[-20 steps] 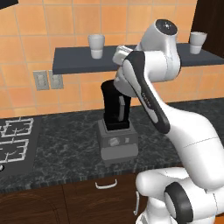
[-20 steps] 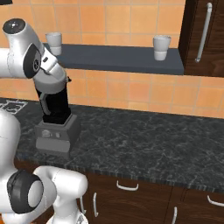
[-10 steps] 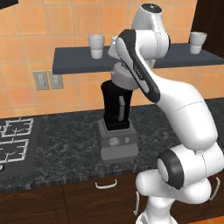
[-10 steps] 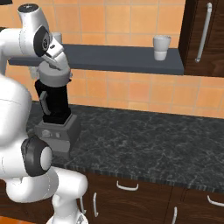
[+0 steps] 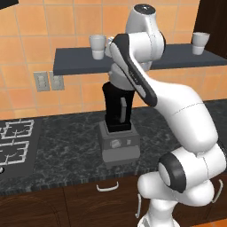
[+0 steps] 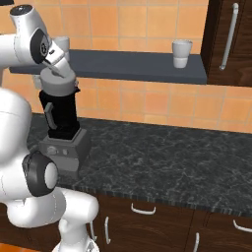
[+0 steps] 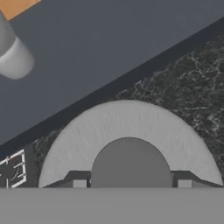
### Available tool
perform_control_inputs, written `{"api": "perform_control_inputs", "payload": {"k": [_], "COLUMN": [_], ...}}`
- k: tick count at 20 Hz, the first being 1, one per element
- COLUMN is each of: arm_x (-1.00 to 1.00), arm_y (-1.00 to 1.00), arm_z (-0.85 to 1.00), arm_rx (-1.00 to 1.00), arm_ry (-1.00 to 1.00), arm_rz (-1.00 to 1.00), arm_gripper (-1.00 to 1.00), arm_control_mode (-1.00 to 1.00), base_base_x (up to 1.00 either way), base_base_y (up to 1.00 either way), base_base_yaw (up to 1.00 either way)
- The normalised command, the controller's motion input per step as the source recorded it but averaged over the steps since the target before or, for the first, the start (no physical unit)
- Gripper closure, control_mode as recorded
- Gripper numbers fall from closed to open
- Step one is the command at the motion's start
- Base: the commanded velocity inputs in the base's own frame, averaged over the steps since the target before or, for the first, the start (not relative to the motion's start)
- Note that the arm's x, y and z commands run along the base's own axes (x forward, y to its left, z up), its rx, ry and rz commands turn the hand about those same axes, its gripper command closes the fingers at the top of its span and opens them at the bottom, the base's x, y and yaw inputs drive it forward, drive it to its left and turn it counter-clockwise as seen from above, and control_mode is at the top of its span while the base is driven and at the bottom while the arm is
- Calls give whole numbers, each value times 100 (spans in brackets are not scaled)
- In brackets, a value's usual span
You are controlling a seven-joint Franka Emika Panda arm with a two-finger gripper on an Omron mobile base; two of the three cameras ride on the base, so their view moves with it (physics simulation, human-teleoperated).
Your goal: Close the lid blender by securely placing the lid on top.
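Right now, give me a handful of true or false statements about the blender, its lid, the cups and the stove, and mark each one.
1. The lid sits at the top of the blender jar. True.
2. The blender lies on its side. False: it stands upright on the counter.
3. Two white cups stand on the wall shelf. True.
4. The stove is to the right of the blender in the left base view. False: it is to its left.
5. The gripper is down at the blender's knob. False: it is at the lid.
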Motion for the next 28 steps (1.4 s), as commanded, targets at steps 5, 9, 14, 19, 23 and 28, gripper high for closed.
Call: {"api": "perform_control_inputs", "payload": {"k": [5,9,14,19,23,28], "arm_x": [2,19,25,24,9,-1], "arm_y": [29,14,1,3,9,5], "arm_z": [12,19,24,20,5,0], "arm_rx": [0,-1,-7,-9,-6,-6], "arm_ry": [-12,-7,-1,0,0,-5], "arm_rz": [0,0,0,0,0,0], "arm_gripper": [100,100,100,100,100,100], "arm_control_mode": [-100,-100,-100,-100,-100,-100], "base_base_x": [0,0,0,0,0,0], "base_base_y": [0,0,0,0,0,0], "base_base_yaw": [0,0,0,0,0,0]}}
